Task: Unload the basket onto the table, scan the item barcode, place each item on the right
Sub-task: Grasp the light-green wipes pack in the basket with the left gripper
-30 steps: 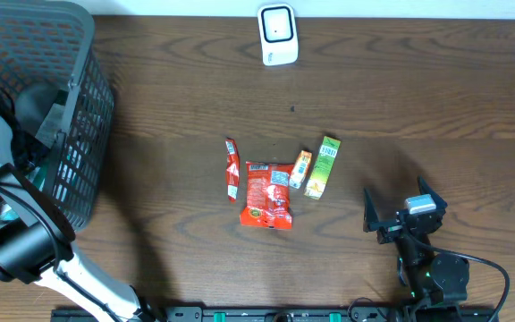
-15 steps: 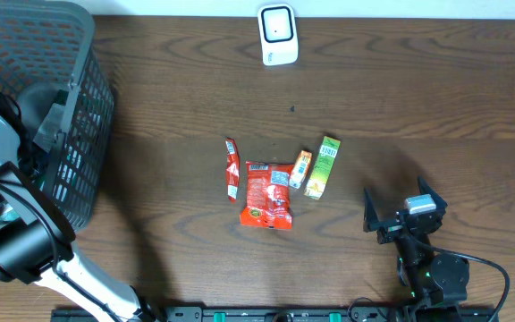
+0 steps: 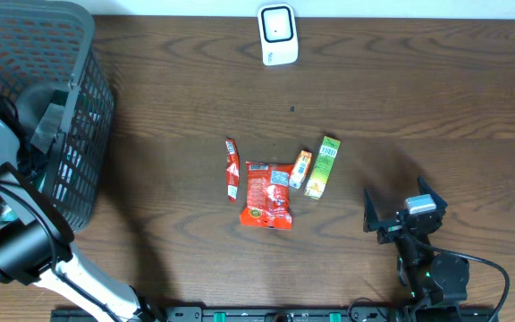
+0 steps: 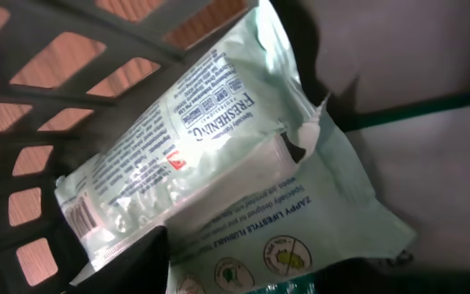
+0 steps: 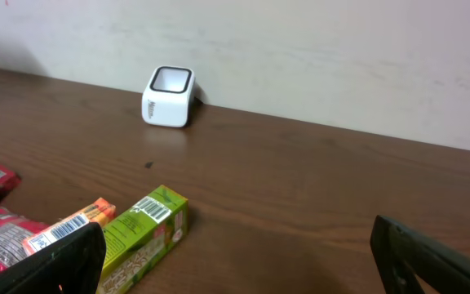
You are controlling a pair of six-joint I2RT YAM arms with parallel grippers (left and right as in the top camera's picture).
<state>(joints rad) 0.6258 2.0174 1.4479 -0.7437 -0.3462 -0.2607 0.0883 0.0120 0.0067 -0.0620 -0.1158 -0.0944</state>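
Note:
In the left wrist view a pale green wipes pack (image 4: 219, 139) fills the frame, lying inside the grey basket (image 4: 47, 98). A small barcode (image 4: 78, 219) shows at the pack's lower left end. My left gripper (image 4: 276, 278) is down in the basket with a dark finger (image 4: 133, 265) on each side of the pack's near end. Whether they press on it does not show. In the overhead view the white scanner (image 3: 277, 34) stands at the table's far edge. My right gripper (image 3: 402, 213) rests open near the front right, holding nothing.
Mid-table lie a red stick pack (image 3: 232, 168), a red packet (image 3: 267, 194), a small orange pack (image 3: 300, 168) and a green box (image 3: 323, 166). The basket (image 3: 79, 54) takes up the far left corner. A wall rises behind the scanner (image 5: 168, 96).
The left wrist has shifted slightly inside the basket, and the pale pack there has moved a little. The right arm and the table items have stayed still.

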